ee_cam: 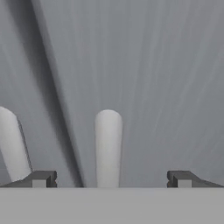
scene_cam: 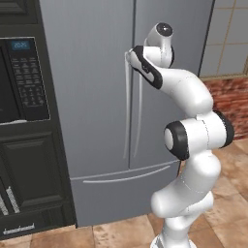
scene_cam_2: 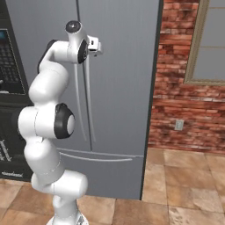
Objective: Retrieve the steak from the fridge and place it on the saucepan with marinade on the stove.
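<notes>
Rose nearest the cameras: the white arm [scene_cam: 191, 160], from the base at the bottom edge, folded upward through dark joints toward the fridge [scene_cam: 97, 97]. Reached high, with the hand pressed up to the top of the door handles. Stood wide apart, the jaws [ee_cam: 111, 178], gripping nothing, their two dark tips at the bottom of the hand view. Lay between those tips the rounded pale end of the right door handle [ee_cam: 108, 146], touching neither tip as far as could be told. Showed farther left in that view the end of the left door handle [ee_cam: 12, 146], with the dark seam between the two doors running between the handles.

Stood shut, the tall grey French-door fridge, both upper doors closed and the bottom drawer [scene_cam: 123, 193] closed under its long horizontal pull. Hung side by side at the centre seam the two long vertical handles [scene_cam: 133, 106], close together.

Stood just left of the fridge a black wall oven [scene_cam: 26, 82] with a keypad and a small blue display, dark cabinet panels below it. Ran right of the fridge a red brick wall [scene_cam_2: 184, 101] with a framed window [scene_cam_2: 211, 41] and a small wall socket [scene_cam_2: 179, 125]. Lay underfoot a brown tiled floor [scene_cam_2: 176, 193].

Steak, saucepan and stove: position impossible to tell.
</notes>
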